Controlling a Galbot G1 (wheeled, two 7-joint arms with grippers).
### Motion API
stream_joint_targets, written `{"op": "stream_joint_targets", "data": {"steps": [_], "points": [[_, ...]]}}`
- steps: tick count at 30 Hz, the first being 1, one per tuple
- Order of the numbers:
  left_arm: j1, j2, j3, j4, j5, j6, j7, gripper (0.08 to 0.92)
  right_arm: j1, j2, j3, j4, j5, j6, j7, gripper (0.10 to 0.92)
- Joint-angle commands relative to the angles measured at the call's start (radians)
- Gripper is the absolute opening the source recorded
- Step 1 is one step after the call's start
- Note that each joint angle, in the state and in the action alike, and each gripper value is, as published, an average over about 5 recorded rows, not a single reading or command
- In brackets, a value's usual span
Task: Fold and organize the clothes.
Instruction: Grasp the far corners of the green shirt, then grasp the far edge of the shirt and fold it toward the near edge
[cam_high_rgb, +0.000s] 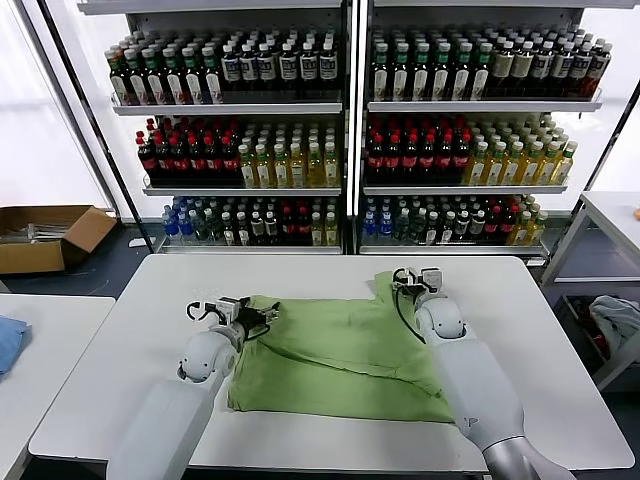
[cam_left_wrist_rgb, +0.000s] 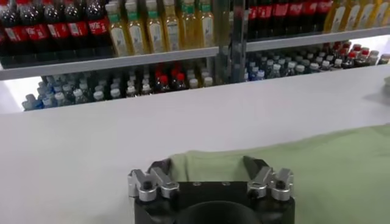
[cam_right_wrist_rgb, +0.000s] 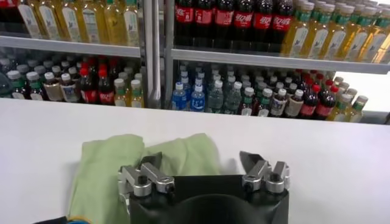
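Observation:
A light green shirt (cam_high_rgb: 340, 350) lies spread on the white table (cam_high_rgb: 540, 340), plain side up, with its left part folded inward. My left gripper (cam_high_rgb: 266, 313) sits low at the shirt's far left corner. In the left wrist view this gripper (cam_left_wrist_rgb: 207, 162) is open, and the cloth's edge (cam_left_wrist_rgb: 201, 165) lies between its wide-apart jaws. At the shirt's far right corner my right gripper (cam_high_rgb: 408, 272) is also down near the table. The right wrist view shows it (cam_right_wrist_rgb: 201, 158) open, with the bunched sleeve (cam_right_wrist_rgb: 116, 155) reaching in from one side between its jaws.
Shelves of drink bottles (cam_high_rgb: 340, 130) stand behind the table. A cardboard box (cam_high_rgb: 45, 235) lies on the floor at the left. A second table (cam_high_rgb: 40, 350) at the left carries a blue cloth (cam_high_rgb: 8, 340). Another table (cam_high_rgb: 610, 215) stands at the right.

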Motion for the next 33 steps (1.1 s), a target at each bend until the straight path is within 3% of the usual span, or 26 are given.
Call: {"op": "stream_joint_targets", "data": {"steps": [1,11,17,22,33], "points": [[0.016,-0.003,0.004,0.002,-0.002,0.006,0.008,0.662,-0.013,0.003,-0.005,0.015,-0.004,-0.012,0.004,0.609],[0.013,-0.006,-0.003,0.010,-0.012,-0.024,0.003,0.359,-0.078,-0.024,-0.008,0.108,-0.027,-0.017,0.008,0.288],[0.010,-0.009,-0.012,0.001,-0.007,-0.108,0.006,0.186,-0.105,-0.037,0.006,0.170,-0.028,0.001,-0.001,0.131],[0.021,-0.003,-0.018,-0.056,0.013,-0.200,0.045,0.091,-0.126,-0.051,0.030,0.257,-0.025,0.012,-0.008,0.106],[0.080,0.015,-0.039,-0.163,0.005,-0.260,0.070,0.088,-0.205,-0.068,0.044,0.506,-0.002,0.021,-0.005,0.106]]}}
